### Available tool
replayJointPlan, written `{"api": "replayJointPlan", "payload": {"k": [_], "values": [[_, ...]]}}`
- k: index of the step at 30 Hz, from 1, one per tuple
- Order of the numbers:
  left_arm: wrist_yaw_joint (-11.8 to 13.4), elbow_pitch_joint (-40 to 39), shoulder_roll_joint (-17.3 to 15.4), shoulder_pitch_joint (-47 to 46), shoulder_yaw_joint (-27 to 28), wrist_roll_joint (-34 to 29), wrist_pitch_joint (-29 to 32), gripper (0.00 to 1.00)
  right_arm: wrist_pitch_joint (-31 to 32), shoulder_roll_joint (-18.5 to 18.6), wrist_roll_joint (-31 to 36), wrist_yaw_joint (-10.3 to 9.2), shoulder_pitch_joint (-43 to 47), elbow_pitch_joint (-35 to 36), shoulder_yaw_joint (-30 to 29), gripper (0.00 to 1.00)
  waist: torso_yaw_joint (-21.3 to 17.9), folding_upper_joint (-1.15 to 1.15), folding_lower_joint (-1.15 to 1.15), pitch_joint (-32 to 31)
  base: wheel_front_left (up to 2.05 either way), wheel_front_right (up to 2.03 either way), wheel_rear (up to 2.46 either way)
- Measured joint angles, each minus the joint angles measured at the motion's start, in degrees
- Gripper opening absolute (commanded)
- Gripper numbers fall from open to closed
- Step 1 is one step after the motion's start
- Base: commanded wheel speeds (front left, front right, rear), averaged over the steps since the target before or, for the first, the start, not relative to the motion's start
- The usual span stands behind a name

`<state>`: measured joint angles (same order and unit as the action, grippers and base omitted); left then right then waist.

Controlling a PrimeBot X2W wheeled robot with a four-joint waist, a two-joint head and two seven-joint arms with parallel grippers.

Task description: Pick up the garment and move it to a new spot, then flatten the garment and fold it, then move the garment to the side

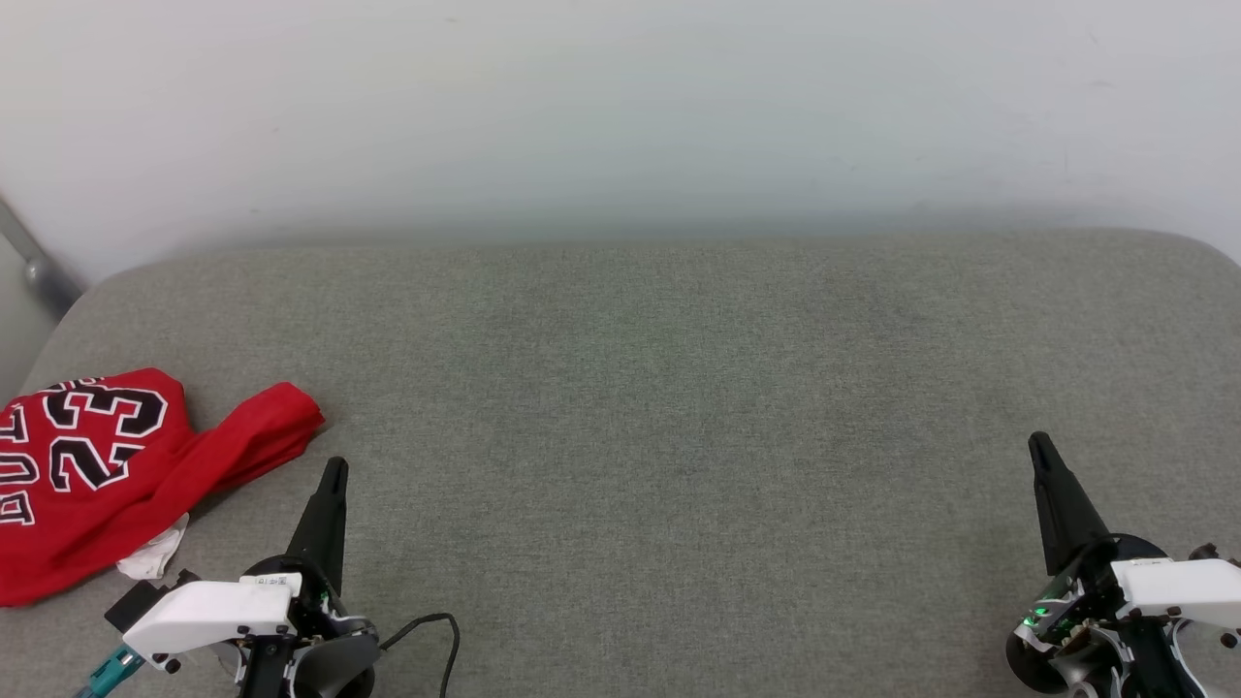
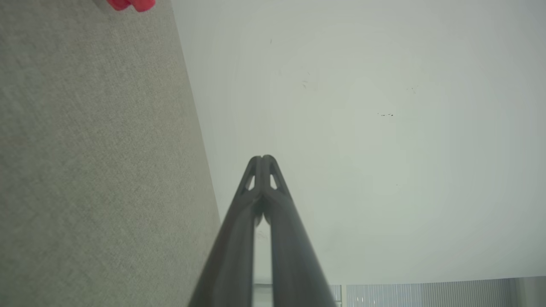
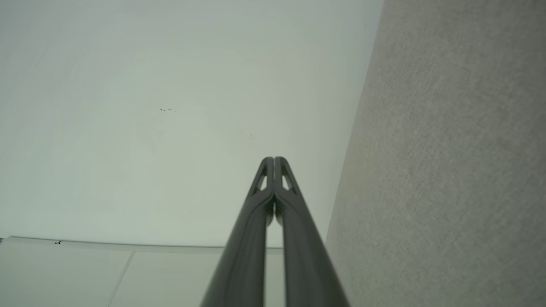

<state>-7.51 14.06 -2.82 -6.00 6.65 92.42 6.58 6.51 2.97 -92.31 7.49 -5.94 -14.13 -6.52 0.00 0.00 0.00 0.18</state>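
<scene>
Crumpled red jersey-style garment (image 1: 97, 475) w/ black, white-outlined "23" and part of the lettering lies at approx 8 o'clock in head view. It's on the grey fabric surface (image 1: 630, 388) and runs off the left edge. One red flap of it reaches toward 3 o'clock; a bit of white cloth (image 1: 155, 557) peeks out at its lower edge.

At 7 o'clock the left gripper (image 1: 334, 470), long dark fingers pointing to 12, is near that flap but not touching. Fingers pressed together, nothing btwn them. In left wrist view the left gripper (image 2: 262, 160) shows tips meeting, w/ a red corner of the garment (image 2: 132, 4) at 11 o'clock.

At 4 o'clock the right gripper (image 1: 1039, 448) is well apart from the garment, also closed & empty; right wrist view shows the right gripper (image 3: 274, 160) tips touching.

Thin black cable (image 1: 441, 630) loops by the left wrist. White wall (image 1: 620, 116) at 12 o'clock; grey metal bar (image 1: 29, 262) at 10.
</scene>
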Motion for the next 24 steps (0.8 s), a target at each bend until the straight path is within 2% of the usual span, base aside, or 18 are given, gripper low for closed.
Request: {"api": "replayJointPlan", "payload": {"k": [24], "values": [[0.00,0.00,0.00,0.00,0.00,0.00,0.00,0.00,0.00,0.00,0.00,0.00,0.00,0.00,0.01,0.00,0.00,0.00,0.00,0.00,0.00,0.00,0.00]]}}
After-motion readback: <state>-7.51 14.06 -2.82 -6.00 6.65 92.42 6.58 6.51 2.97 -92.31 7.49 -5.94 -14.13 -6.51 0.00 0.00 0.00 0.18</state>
